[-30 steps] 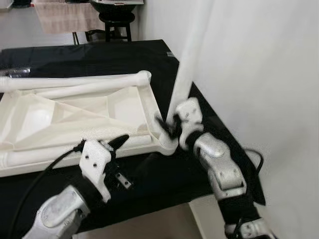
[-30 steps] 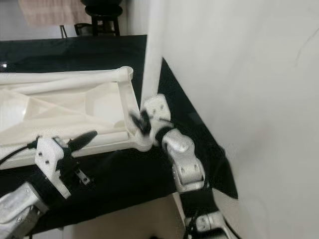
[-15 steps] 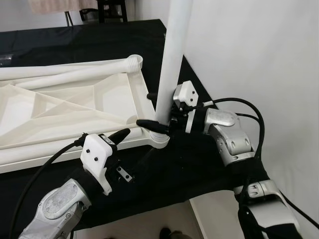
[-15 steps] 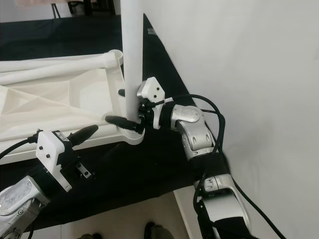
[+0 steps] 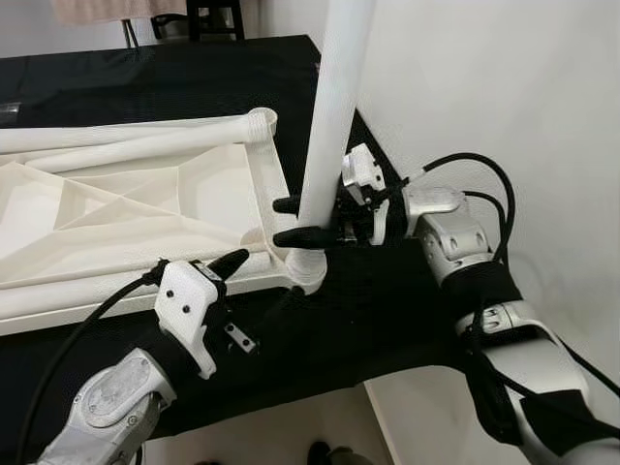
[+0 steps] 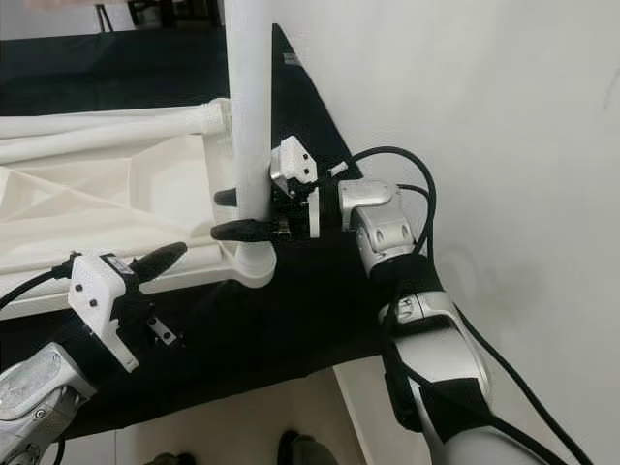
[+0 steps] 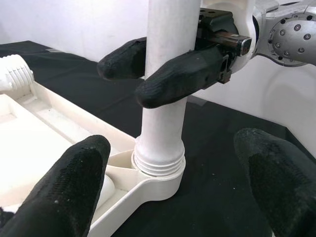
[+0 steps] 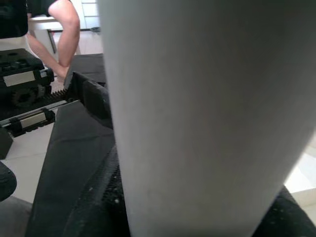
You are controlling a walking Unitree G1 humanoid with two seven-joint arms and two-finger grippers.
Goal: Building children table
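A white children's table top (image 5: 145, 208) lies upside down on the black table (image 5: 174, 87). A white leg (image 5: 334, 116) stands upright in its near right corner socket (image 7: 158, 173). My right gripper (image 5: 282, 222) is shut on the leg just above the socket, one black finger (image 7: 177, 76) on each side. The leg (image 8: 207, 108) is pressed close in the right wrist view. My left gripper (image 5: 231, 281) is open, low by the top's front edge and facing the socket, holding nothing. A threaded stub (image 5: 260, 118) sticks out at the far right corner.
A white wall (image 5: 484, 87) runs close along the table's right edge. The table's front edge is just below my arms, with floor and a person's shoes (image 5: 325, 453) beneath. A dark stool (image 5: 208, 15) stands behind the table. A person's leg (image 8: 64, 34) is in the background.
The leg went from tilted to upright in the corner socket. My right gripper turned and now grips it from the side, slightly higher. The left gripper hardly moved; the camera shifted.
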